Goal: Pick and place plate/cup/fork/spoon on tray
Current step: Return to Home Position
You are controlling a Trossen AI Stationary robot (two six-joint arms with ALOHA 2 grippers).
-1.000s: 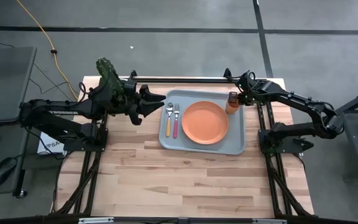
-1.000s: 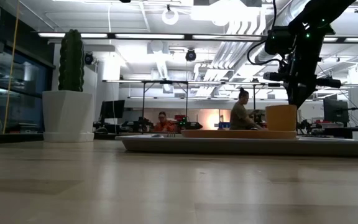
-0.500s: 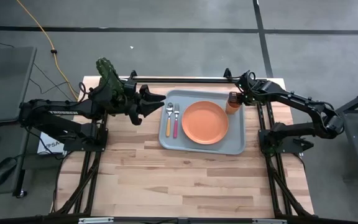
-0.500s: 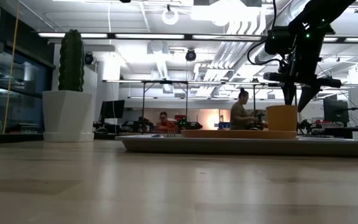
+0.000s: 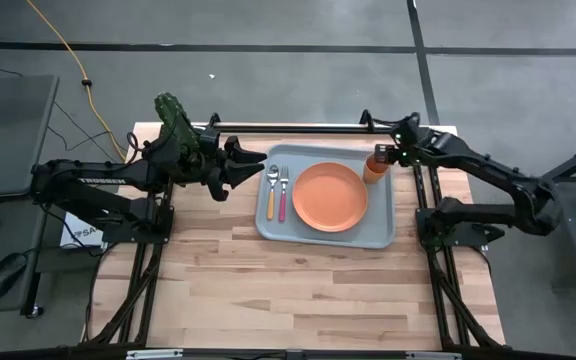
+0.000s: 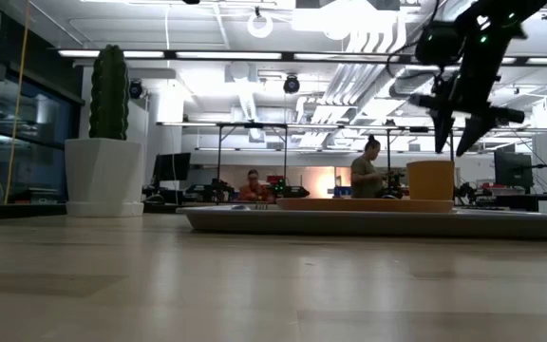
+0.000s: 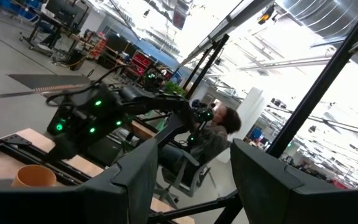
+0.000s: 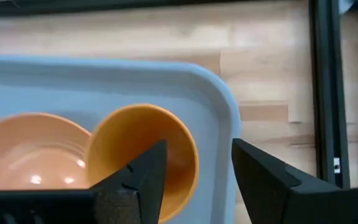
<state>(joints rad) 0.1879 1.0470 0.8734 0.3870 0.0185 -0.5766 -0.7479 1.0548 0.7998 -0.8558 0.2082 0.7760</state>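
Right gripper (image 6: 459, 142) hangs just above the cup (image 5: 374, 166), fingers spread and touching nothing. The cup stands upright in the tray's (image 5: 380, 232) far right corner (plate (image 5: 329, 196) beside it). Left gripper (image 5: 258, 167) waits, spread, left of the tray.

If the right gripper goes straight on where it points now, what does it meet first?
Most likely the small orange cup on the grey-blue tray: the open right gripper points down just above its rim, though the exact height is unclear.
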